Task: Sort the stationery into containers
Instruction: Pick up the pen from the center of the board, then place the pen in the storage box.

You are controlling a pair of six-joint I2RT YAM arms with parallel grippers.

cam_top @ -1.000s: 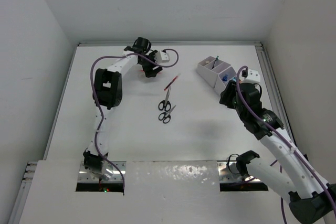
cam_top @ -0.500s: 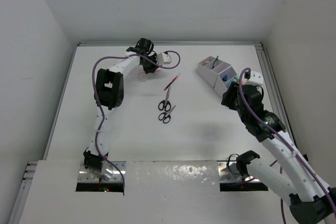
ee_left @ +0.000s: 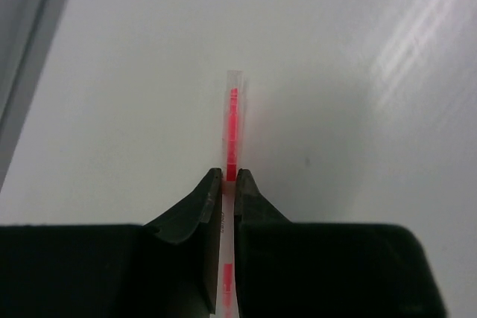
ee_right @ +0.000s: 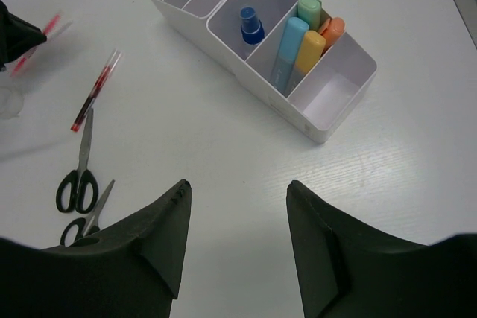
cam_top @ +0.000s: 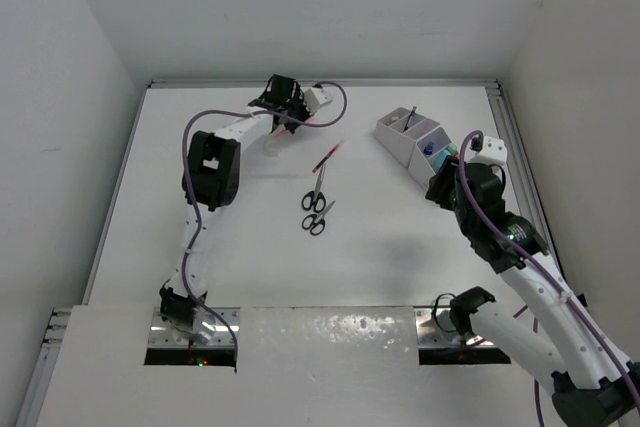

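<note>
My left gripper [ee_left: 229,176] is shut on a thin red pen [ee_left: 232,124], which sticks out ahead of the fingertips over the white table; the same gripper [cam_top: 289,110] is near the far edge. A second red pen [cam_top: 327,155] lies on the table, with two black-handled scissors [cam_top: 316,190] [cam_top: 318,219] just below it. The white organiser [cam_top: 412,134] stands at the back right. It holds a blue-capped bottle [ee_right: 251,26] and pastel highlighters. My right gripper [ee_right: 237,188] hangs open and empty, near the organiser [ee_right: 328,135].
A faint white tape ring [cam_top: 270,147] lies on the table below the left gripper. The table's raised back edge [cam_top: 320,84] runs close behind the left gripper. A rail [cam_top: 510,137] borders the right side next to the organiser.
The left gripper has shut on the red pen and moved right and towards the far edge with it. The right arm has shifted slightly to the right, its jaws unchanged.
</note>
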